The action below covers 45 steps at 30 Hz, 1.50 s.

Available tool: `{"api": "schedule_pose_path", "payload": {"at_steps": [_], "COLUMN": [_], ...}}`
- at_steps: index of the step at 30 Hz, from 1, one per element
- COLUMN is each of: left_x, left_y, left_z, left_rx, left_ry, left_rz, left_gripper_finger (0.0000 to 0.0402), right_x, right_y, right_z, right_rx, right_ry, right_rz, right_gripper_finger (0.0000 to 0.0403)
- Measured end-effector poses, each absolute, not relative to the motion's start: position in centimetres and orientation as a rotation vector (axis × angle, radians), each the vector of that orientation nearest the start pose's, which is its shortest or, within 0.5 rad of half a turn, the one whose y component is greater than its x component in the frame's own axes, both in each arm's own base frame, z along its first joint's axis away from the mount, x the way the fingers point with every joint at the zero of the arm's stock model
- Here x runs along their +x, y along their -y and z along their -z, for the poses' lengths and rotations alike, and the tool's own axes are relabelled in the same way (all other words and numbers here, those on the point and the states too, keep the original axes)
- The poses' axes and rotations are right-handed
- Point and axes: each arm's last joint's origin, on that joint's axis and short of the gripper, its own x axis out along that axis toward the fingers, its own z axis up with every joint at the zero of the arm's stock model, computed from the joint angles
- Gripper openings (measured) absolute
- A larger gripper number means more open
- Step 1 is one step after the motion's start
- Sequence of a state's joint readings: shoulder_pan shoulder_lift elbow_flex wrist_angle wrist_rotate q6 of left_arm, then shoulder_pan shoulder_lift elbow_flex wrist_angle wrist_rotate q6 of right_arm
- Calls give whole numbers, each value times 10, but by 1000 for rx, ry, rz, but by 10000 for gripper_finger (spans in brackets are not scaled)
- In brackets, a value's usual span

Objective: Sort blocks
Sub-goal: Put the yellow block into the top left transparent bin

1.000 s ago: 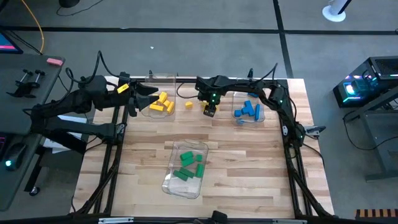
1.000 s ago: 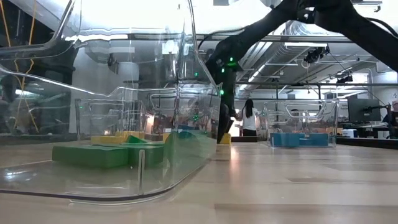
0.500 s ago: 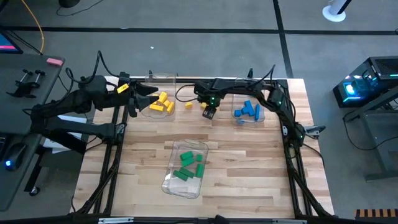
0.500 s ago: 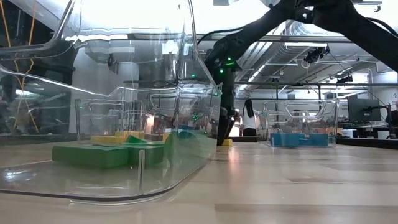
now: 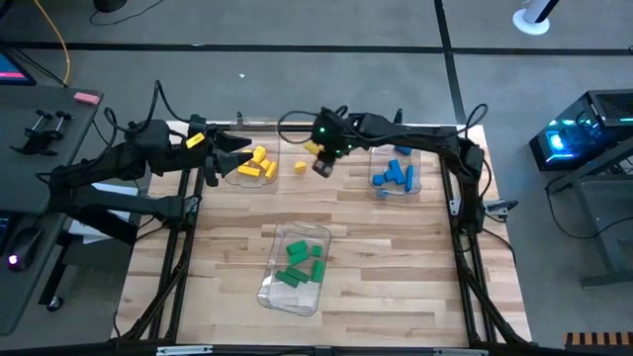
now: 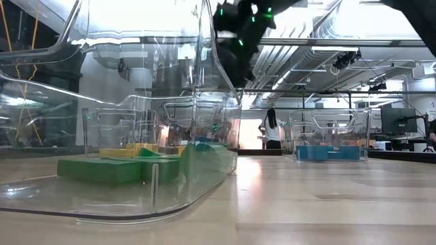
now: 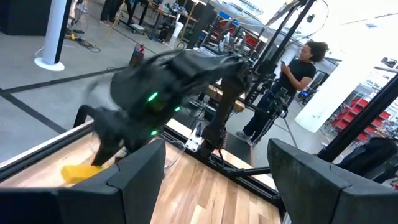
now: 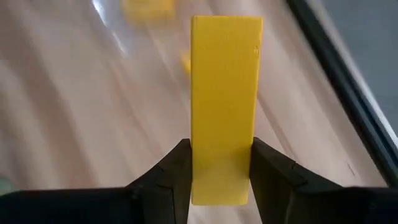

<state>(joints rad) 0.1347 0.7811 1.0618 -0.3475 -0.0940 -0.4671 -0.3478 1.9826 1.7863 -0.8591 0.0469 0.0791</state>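
My right gripper (image 5: 318, 160) hangs above the table between the yellow bin and the blue bin, shut on a yellow bar block (image 8: 225, 93). The same block shows as a yellow blur (image 7: 81, 173) in the left wrist view. Another yellow block (image 5: 300, 167) lies loose on the table just left of it. Several yellow blocks (image 5: 255, 164) lie in the far-left clear bin, blue blocks (image 5: 398, 175) in the far-right bin, green blocks (image 5: 302, 263) in the near bin. My left gripper (image 5: 229, 158) waits open and level beside the yellow bin. My right gripper pinches the yellow bar by its two long sides, near one end (image 8: 221, 177), between its two fingers (image 8: 171, 171). The bar runs along the fingers and sticks out well past their tips. The fingers slant down from the table's right, and the block is lifted clear of the table.
The three clear bins stand on the wooden table: yellow (image 5: 242, 127) far left, blue (image 5: 376, 180) far right, green (image 5: 269, 287) near the middle, large in the low view (image 6: 204, 102). A person (image 7: 298, 68) stands in the room beyond the table.
My right gripper has risen from the table and moved toward the far left, nearer the yellow bin, tipping less steeply. The yellow bar block that stood on the wood between its fingers is now lifted clear with it.
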Motion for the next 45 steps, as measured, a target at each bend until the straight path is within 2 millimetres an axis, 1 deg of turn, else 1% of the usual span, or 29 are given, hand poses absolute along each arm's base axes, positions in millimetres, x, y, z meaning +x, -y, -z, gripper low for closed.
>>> {"api": "schedule_pose_path", "payload": {"at_steps": [1, 4, 7, 8, 11, 14, 16, 20, 21, 22, 24, 26, 27, 29, 30, 32, 34, 37, 39, 41, 43, 45], "left_x": [146, 146, 147, 147, 148, 148, 148, 148, 148, 148, 148, 148, 148, 149, 148, 148, 148, 148, 149, 151, 154, 158], "left_y": [-22, -22, -23, -23, -23, -23, -23, -23, -23, -23, -23, -23, -22, -22, -22, -22, -22, -22, -22, -22, -23, -23], "left_z": [-408, -408, -408, -408, -408, -408, -408, -407, -407, -407, -407, -407, -407, -407, -407, -407, -407, -405, -403, -402, -401, -399], "left_rx": [-466, -468, -480, -487, -493, -494, -494, -496, -497, -497, -497, -497, -497, -497, -497, -497, -497, -497, -497, -497, -498, -512], "left_ry": [-12, -12, -12, -13, -16, -17, -18, -18, -18, -18, -18, -19, -20, -22, -23, -23, -28, -44, -64, -74, -84, -96], "left_rz": [-240, -240, -240, -240, -240, -238, -236, -236, -236, -236, -236, -235, -233, -224, -221, -220, -220, -224, -230, -232, -235, -239], "left_gripper_finger": [270, 270, 270, 270, 270, 270, 270, 270, 270, 270, 270, 270, 270, 270, 270, 270, 270, 270, 270, 270, 270, 270], "right_x": [404, 423, 449, 457, 478, 492, 500, 509, 509, 510, 510, 508, 506, 500, 496, 484, 472, 450, 437, 427, 425, 429], "right_y": [143, 133, 117, 112, 100, 94, 90, 85, 84, 84, 85, 90, 95, 108, 114, 127, 140, 157, 168, 175, 181, 182], "right_z": [-280, -290, -289, -285, -261, -240, -232, -224, -225, -227, -231, -235, -236, -246, -253, -269, -280, -284, -277, -261, -240, -223], "right_rx": [259, 326, 397, 422, 490, 556, 568, 550, 547, 543, 530, 515, 505, 504, 510, 532, 541, 531, 537, 593, 621, 636], "right_ry": [-960, -759, -575, -539, -488, -458, -421, -338, -321, -303, -274, -279, -283, -273, -268, -267, -293, -419, -552, -713, -821, -872], "right_rz": [392, 378, 353, 341, 315, 313, 333, 386, 391, 398, 392, 376, 378, 397, 405, 428, 464, 526, 539, 497, 446, 442], "right_gripper_finger": [123, 123, 123, 123, 123, 123, 123, 123, 138, 163, 232, 296, 322, 361, 372, 383, 382, 367, 352, 336, 323, 313]}}
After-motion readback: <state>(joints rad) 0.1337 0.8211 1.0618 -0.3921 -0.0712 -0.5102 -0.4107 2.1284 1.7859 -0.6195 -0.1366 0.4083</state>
